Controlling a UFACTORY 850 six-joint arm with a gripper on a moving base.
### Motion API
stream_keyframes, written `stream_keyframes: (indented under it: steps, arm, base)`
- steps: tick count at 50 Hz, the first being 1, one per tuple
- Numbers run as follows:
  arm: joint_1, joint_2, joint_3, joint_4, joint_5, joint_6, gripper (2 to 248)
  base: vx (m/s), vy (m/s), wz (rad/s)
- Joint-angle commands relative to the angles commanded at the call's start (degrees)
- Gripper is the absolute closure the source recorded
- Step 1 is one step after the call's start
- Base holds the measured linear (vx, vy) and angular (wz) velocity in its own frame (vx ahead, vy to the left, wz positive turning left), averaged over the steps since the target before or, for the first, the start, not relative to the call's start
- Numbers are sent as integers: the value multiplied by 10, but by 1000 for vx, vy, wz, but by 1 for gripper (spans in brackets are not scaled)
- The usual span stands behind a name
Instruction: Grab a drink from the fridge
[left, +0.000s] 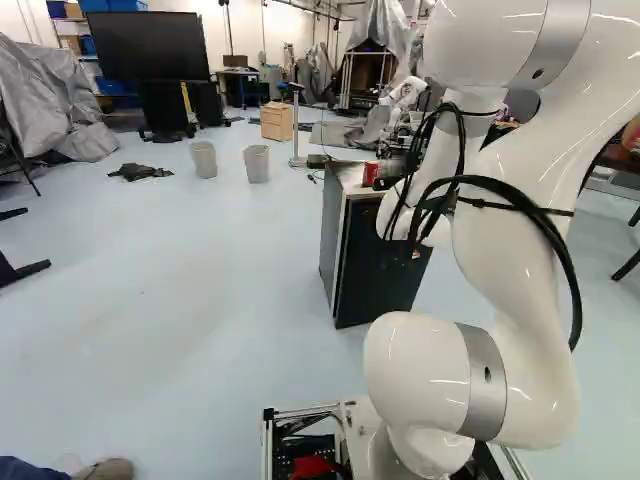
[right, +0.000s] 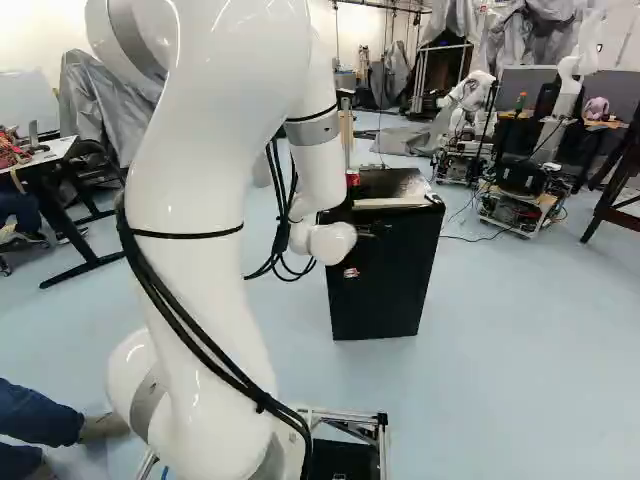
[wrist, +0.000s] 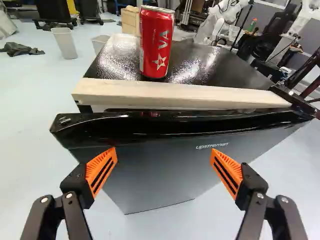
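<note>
Fingers (wrist: 101, 172) wide apart before the fridge (wrist: 155, 175)

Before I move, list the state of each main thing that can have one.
Black gripper with orange pads, open.
Red metal can, upright; sealed or not, cannot tell.
Dark flat door of the black fridge, looks shut or nearly so.
Pale wooden strip, lying behind the door's top.
Wide black screen, dark.
Two pale bins, upright.

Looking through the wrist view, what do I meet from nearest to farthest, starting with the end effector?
End effector → fridge door → wooden strip → red can → wooden crate.
</note>
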Motion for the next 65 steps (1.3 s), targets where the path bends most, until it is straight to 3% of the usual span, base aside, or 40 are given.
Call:
stream_keyframes:
  steps: [65]
  arm:
    - [9,-30,-40,0,0,0,3]
  base:
    - [0,0,0]
